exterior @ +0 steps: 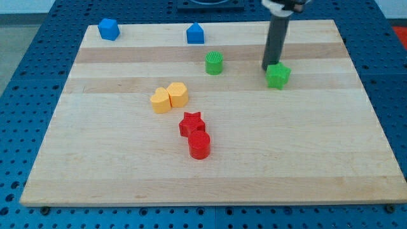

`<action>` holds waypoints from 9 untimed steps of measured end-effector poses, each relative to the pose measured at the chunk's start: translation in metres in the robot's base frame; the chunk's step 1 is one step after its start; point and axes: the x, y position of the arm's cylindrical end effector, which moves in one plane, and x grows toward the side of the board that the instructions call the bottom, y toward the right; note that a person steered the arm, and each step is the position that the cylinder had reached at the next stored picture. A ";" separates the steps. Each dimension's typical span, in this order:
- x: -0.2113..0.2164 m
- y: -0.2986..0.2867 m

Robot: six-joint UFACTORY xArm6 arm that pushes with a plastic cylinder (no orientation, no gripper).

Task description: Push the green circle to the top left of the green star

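The green circle (214,63) stands on the wooden board (305,146) near the view's top, middle. The green star (278,76) lies to its right, a little lower. My tip (269,67) rests at the star's upper left edge, touching or nearly touching it, and well to the right of the circle. The dark rod rises from there to the view's top.
A blue block (109,29) sits at the top left and another blue block (195,33) at top centre. Two yellow blocks (169,97) touch each other left of centre. A red star (191,123) and a red cylinder (199,145) sit together at centre.
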 end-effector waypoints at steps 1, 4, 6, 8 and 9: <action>0.000 -0.006; -0.081 -0.049; -0.064 -0.131; -0.003 -0.094; 0.007 -0.042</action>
